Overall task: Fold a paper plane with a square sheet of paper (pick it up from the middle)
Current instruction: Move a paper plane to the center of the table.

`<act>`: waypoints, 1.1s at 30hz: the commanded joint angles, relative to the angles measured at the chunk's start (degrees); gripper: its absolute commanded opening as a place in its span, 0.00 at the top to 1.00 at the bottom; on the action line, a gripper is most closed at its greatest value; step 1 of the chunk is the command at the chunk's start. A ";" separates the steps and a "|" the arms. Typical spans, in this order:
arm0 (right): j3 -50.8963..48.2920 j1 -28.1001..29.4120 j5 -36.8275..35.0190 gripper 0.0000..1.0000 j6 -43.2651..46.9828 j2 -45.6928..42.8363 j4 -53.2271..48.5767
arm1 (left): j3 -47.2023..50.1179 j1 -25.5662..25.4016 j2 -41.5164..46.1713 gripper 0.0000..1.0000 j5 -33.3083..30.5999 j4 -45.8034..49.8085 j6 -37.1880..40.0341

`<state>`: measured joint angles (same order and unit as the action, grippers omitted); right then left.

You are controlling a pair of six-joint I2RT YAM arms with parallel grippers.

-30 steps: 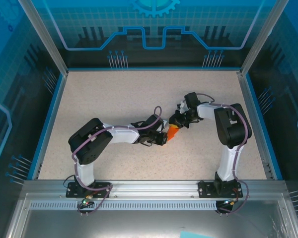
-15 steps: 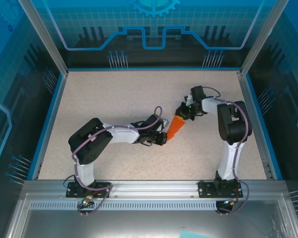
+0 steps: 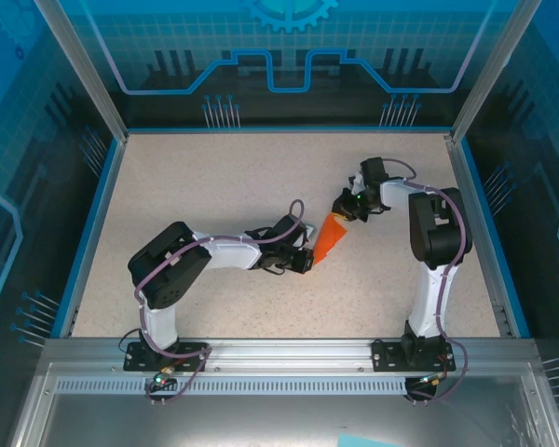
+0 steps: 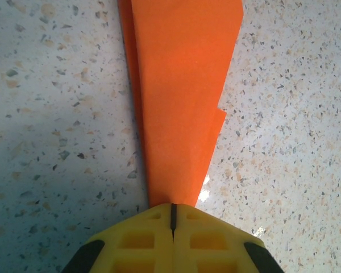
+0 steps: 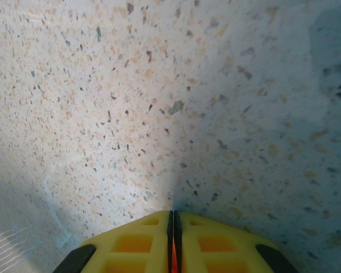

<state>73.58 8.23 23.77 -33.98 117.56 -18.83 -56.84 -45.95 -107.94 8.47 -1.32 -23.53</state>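
Observation:
The orange paper plane point(image 3: 330, 238) lies as a narrow wedge on the speckled table, held from one end. My left gripper point(image 3: 309, 262) is shut on its pointed near-left tip. In the left wrist view the paper plane point(image 4: 182, 102) widens away from my left gripper point(image 4: 173, 206), whose yellow jaws meet over the tip. My right gripper point(image 3: 344, 209) is pressing on the wide far-right end. The right wrist view has my right gripper point(image 5: 173, 215) closed, with a thin orange sliver of the paper plane point(image 5: 173, 259) visible between the jaws.
The speckled table point(image 3: 205, 186) is bounded by a blue rim point(image 3: 101, 186) with glass walls behind and to the sides. A metal rail point(image 3: 289, 352) carrying both arm bases runs along the near edge.
My right gripper has moved away to the far right, and more of the orange paper now shows. The left arm has stayed put.

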 commanded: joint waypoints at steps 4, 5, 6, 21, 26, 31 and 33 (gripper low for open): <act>0.21 -2.17 -3.61 0.86 1.49 -4.51 -0.06 | 1.24 -0.30 -2.06 0.98 2.70 12.68 1.16; -0.34 -2.21 -3.40 0.86 1.38 -5.65 -0.07 | 0.91 -0.34 -1.86 0.96 3.01 12.58 0.97; -1.14 -2.25 -3.21 0.85 1.37 -7.12 -0.15 | 0.48 -0.28 -1.47 0.94 3.36 12.57 0.77; -19.56 -0.38 4.49 0.72 1.95 -22.79 -4.06 | -6.21 -0.01 6.79 0.70 3.84 17.06 -0.13; -21.64 3.10 5.91 0.68 -0.01 -22.05 -1.62 | -7.65 -0.02 7.31 0.66 1.38 21.01 1.27; -22.84 6.34 5.12 0.64 -2.20 -21.09 0.56 | -8.28 -0.01 6.88 0.61 0.91 21.97 1.86; -22.86 7.27 5.15 0.63 -2.90 -20.79 1.27 | -8.64 -0.01 6.29 0.61 1.01 21.93 2.22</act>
<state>51.40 14.41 27.66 -35.11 96.03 -19.16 -63.61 -45.95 -101.93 10.11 18.15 -23.29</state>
